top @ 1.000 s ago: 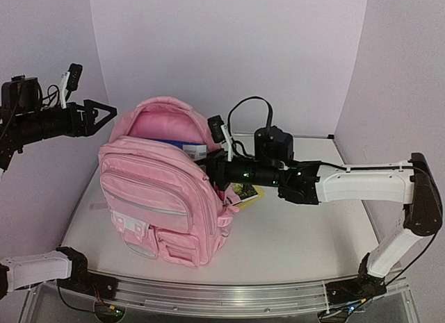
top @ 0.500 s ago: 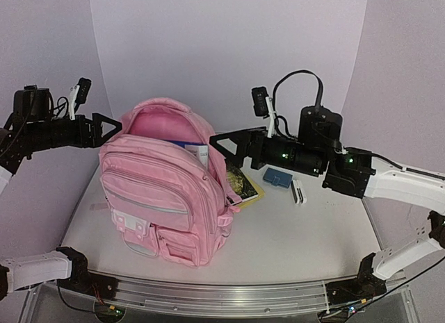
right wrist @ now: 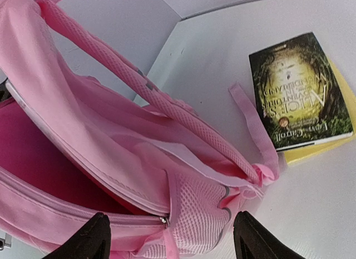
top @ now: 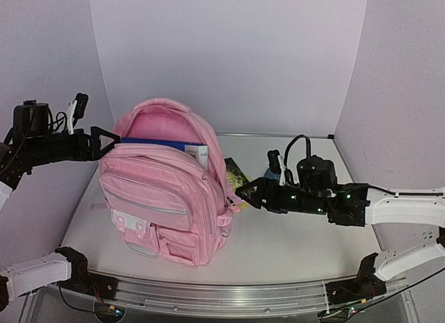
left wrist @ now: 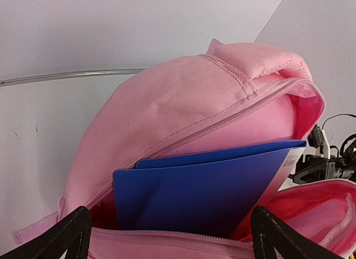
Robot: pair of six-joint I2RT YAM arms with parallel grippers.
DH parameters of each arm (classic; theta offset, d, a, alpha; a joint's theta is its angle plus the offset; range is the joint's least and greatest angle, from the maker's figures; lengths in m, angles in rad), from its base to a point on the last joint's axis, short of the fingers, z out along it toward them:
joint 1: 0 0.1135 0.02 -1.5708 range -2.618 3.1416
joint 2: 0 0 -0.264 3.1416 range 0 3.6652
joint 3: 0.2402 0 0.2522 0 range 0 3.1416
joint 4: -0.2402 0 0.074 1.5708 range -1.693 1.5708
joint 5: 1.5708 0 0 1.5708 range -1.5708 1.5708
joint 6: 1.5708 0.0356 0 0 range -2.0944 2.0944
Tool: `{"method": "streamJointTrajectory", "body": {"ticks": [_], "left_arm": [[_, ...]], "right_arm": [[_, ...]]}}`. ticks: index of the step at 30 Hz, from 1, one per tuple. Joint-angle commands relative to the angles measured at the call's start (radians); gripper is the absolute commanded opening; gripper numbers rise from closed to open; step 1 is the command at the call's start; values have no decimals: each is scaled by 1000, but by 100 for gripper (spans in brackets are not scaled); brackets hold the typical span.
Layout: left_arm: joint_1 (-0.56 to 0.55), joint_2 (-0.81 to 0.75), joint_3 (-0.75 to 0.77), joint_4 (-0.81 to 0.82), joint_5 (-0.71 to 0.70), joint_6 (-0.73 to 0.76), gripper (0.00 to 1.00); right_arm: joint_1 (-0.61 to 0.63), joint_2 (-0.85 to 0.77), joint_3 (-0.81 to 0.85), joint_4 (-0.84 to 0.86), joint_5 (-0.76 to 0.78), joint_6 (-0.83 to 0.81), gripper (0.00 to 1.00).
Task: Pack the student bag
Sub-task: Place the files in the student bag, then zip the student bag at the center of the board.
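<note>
The student bag (top: 163,198), a pink backpack, stands upright on the table with its top unzipped. A blue folder (top: 163,142) with a white label sticks up inside the main compartment. My left gripper (top: 104,139) hovers open at the bag's upper left; in the left wrist view its gripper (left wrist: 169,211) frames the blue folder (left wrist: 206,186) without touching it. My right gripper (top: 247,194) is low beside the bag's right side and open. In the right wrist view this gripper (right wrist: 171,217) faces the bag's mesh side pocket (right wrist: 200,214) and holds nothing.
A dark green book (top: 236,176) lies on a yellow pad behind the right gripper; in the right wrist view the book (right wrist: 300,94) lies on that pad (right wrist: 339,142). A small blue case (top: 271,174) peeks out behind the right arm. The white table (top: 292,246) ends at a metal rail in front.
The right gripper drew back from the bag's opening, opened, rose, then came down low beside the bag's right side. The blue folder stays in the bag. The left gripper shifted slightly.
</note>
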Motion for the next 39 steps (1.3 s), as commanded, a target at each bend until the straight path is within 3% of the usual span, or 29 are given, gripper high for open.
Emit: {"method": "streamJointTrajectory", "body": {"ticks": [1, 14, 20, 27, 31, 39], "left_arm": [[-1, -13, -8, 0, -15, -14, 100], [-2, -5, -7, -7, -5, 5, 100], [-1, 3, -3, -1, 1, 12, 100], [-1, 5, 0, -4, 4, 16, 100], [-1, 3, 1, -6, 5, 18, 100], [-2, -1, 5, -12, 4, 23, 100]], "right_arm": [[2, -42, -85, 202, -122, 214, 70], [16, 38, -129, 323, -197, 313, 52], [28, 63, -137, 325, -185, 322, 49], [40, 86, -113, 333, -202, 321, 33], [44, 103, -107, 333, -212, 325, 30], [51, 115, -78, 334, -218, 328, 1]]}}
